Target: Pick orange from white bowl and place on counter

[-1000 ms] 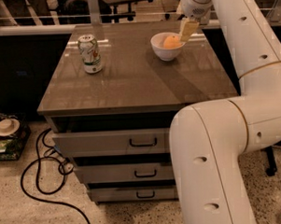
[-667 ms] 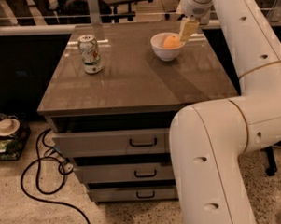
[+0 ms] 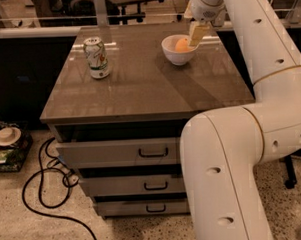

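The orange [image 3: 181, 46] lies inside the white bowl [image 3: 175, 54], which stands at the back right of the counter [image 3: 139, 85]. My gripper [image 3: 197, 34] hangs just above the bowl's right rim, right next to the orange. Its pale fingers point down toward the bowl. The arm reaches over from the right side of the view and hides a small part of the counter's right edge.
A soda can [image 3: 96, 58] stands upright at the back left of the counter. The grey cabinet has three drawers [image 3: 152, 152] with black handles. A black cable [image 3: 48, 181] loops on the floor at the left, beside a cluttered box [image 3: 9, 143].
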